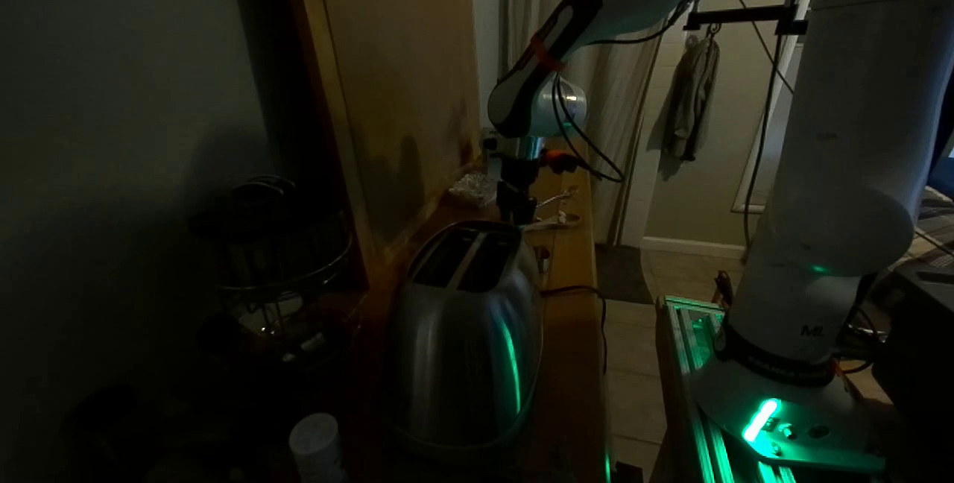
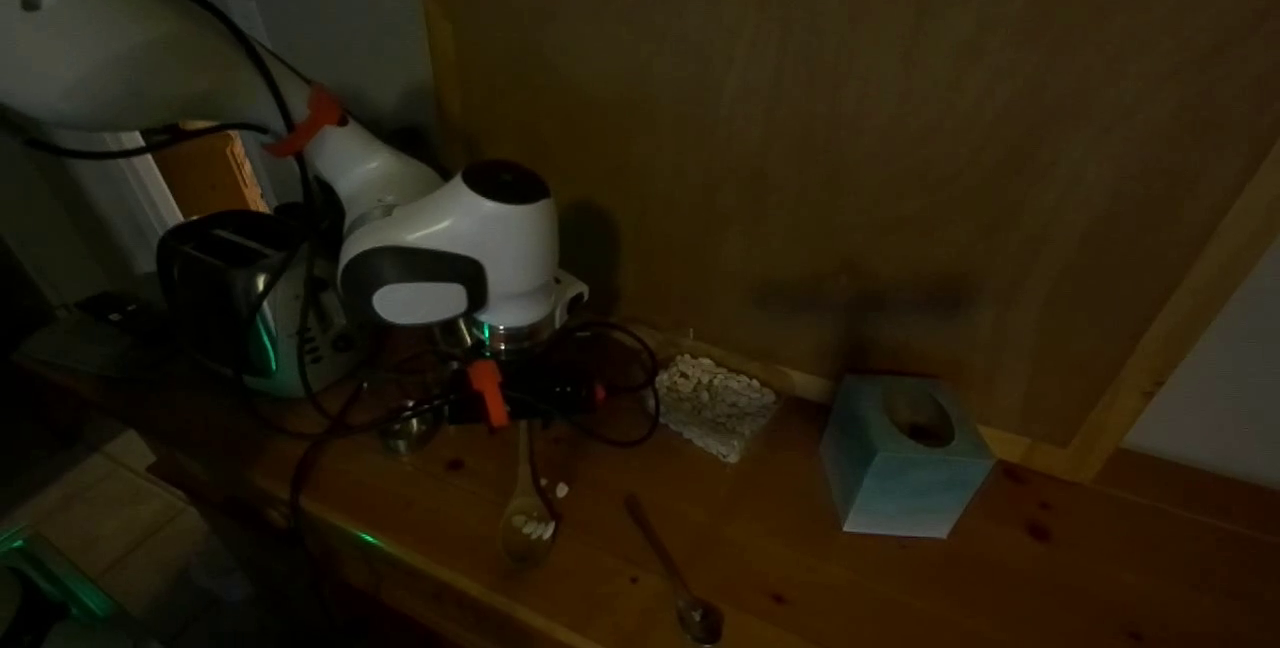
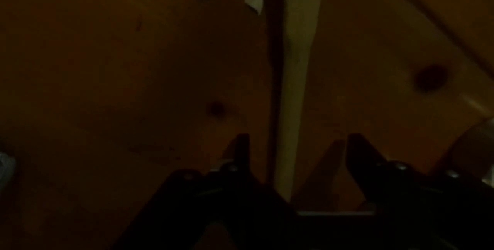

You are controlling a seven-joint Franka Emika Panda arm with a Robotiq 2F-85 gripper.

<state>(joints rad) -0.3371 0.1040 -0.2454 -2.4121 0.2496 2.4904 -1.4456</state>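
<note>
My gripper [image 3: 297,136] is open and points down over the wooden table. In the wrist view its two dark fingers stand on either side of the handle of a pale wooden spoon [image 3: 297,61], with gaps on both sides. The spoon [image 2: 524,473] lies on the table, with white pieces [image 2: 535,528] in its bowl. A loose white piece [image 3: 255,0] lies beside the handle. In an exterior view the gripper [image 1: 516,211] is low behind the toaster; the toaster hides the table under it. In the other picture angle, cables and wrist hide the fingertips. The light is very dim.
A steel toaster [image 1: 469,349] with a cord [image 1: 581,291] stands near the arm. A small metal cup [image 2: 407,428], a darker spoon [image 2: 658,543], a clear container of white pieces [image 2: 715,403] and a blue tissue box [image 2: 895,488] are on the table. A wooden panel [image 2: 800,128] rises behind.
</note>
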